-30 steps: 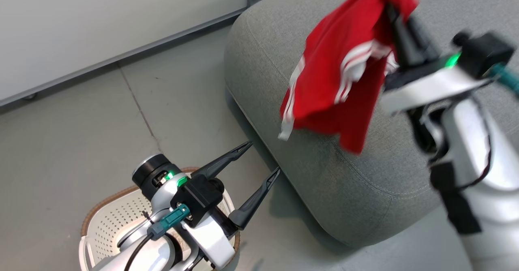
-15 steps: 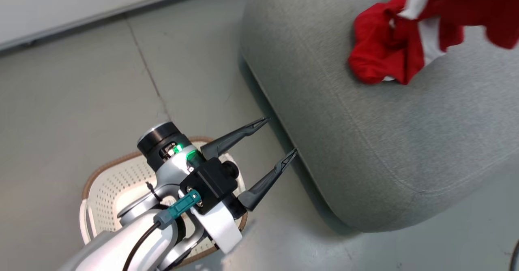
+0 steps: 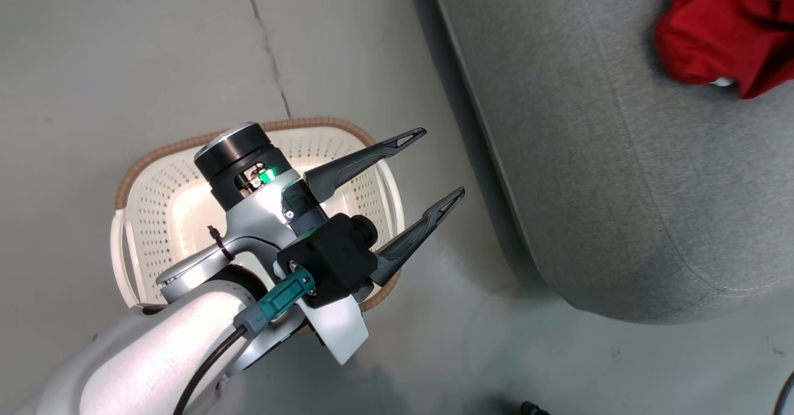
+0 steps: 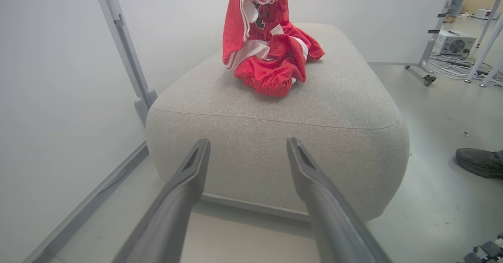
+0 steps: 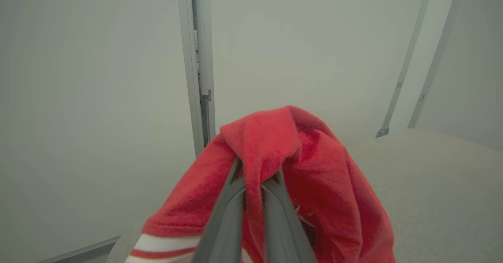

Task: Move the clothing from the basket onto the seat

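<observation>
Cream plastic basket point(image 3: 149, 210) sits on the floor point(image 3: 124, 43) at lower left of the head view. More of it is in frame than half a second ago, which is the head tilting down, not the basket moving. The visible part of its inside shows no red; the left arm hides the rest. Over its right side the left gripper point(image 3: 441, 162) hovers with fingers spread wide, holding nothing, same as a second ago.

Grey seat point(image 3: 589, 154) is near the basket on the right, floor showing between them. The real change is up there. A second ago the clothing point(image 3: 713, 36) hung free in the air off the right gripper point(image 5: 257, 168). Now its lower part is bunched on the seat top, with the upper part held up. The wrist view shows the right gripper pinched on a fold of red fabric, not let go yet.

Judgement: this garment is nearly delivered, leaving only release and retract. Risk: fabric snagging on the fingers on the way up.
</observation>
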Motion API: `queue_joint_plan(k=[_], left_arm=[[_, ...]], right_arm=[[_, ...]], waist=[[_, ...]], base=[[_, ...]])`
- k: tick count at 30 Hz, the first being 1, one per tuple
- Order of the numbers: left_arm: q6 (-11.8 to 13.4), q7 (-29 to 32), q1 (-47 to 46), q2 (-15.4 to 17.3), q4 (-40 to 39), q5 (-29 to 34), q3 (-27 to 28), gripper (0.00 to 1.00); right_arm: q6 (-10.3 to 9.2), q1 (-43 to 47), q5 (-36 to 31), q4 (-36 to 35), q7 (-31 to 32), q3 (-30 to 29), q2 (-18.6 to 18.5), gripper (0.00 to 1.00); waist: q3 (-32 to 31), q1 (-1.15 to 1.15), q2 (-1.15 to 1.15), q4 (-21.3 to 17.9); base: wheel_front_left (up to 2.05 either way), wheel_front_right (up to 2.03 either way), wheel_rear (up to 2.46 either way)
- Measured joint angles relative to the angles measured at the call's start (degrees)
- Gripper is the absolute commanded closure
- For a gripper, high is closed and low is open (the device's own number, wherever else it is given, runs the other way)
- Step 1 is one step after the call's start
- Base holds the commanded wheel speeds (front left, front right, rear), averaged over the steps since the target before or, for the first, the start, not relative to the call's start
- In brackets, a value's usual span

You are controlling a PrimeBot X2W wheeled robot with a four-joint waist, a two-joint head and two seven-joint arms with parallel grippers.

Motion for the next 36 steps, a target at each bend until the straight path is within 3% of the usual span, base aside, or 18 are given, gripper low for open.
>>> queue_joint_plan(k=[9,10,11,12,19,25,31,36], left_arm=[[-0.51,0.31,-0.79,0.23,0.40,0.03,-1.08,0.00],[-0.51,0.10,-0.79,0.18,0.65,0.00,-1.12,0.00],[-0.49,-0.26,-0.78,0.08,0.91,-0.14,-1.12,0.00],[-0.48,-0.60,-0.75,0.00,1.27,-0.18,-1.14,0.00],[0.70,-4.57,1.23,-1.90,4.50,-1.38,-1.34,0.00],[2.90,-8.72,3.90,-3.49,7.61,-2.77,-0.55,0.00],[4.82,-11.58,6.46,-4.28,9.67,-4.53,0.66,0.00],[6.54,-13.32,8.50,-4.60,10.91,-6.04,1.81,0.00]], right_arm=[[0.00,4.31,1.80,5.20,0.00,-3.82,3.71,1.00],[0.00,4.64,1.87,5.49,0.00,-4.00,3.92,0.91],[0.01,4.82,1.87,6.03,0.00,-4.32,3.97,0.52],[0.01,5.20,1.87,5.78,0.00,-4.44,3.90,0.00],[0.01,11.21,0.47,1.47,0.00,-4.12,2.38,0.00],[0.00,18.62,-0.46,-7.72,0.00,-5.15,1.97,0.00],[0.00,25.59,-1.94,-18.13,-0.01,-4.35,4.65,0.00],[0.00,30.95,-3.58,-22.83,0.00,-2.08,7.50,0.00]], waist=[[2.23,0.00,0.00,0.61],[1.93,0.00,0.00,0.61],[1.57,0.00,0.00,0.60],[1.11,0.00,0.00,0.60],[-3.73,0.00,0.00,0.78],[-8.91,0.00,0.00,1.86],[-13.26,0.00,0.00,4.25],[-15.78,0.00,0.00,7.55]], base=[[0.00,0.00,0.00],[0.00,0.00,0.00],[0.00,0.00,0.00],[0.00,0.00,0.00],[0.00,0.00,0.00],[0.00,0.00,0.00],[0.00,0.00,0.00],[0.00,0.00,0.00]])
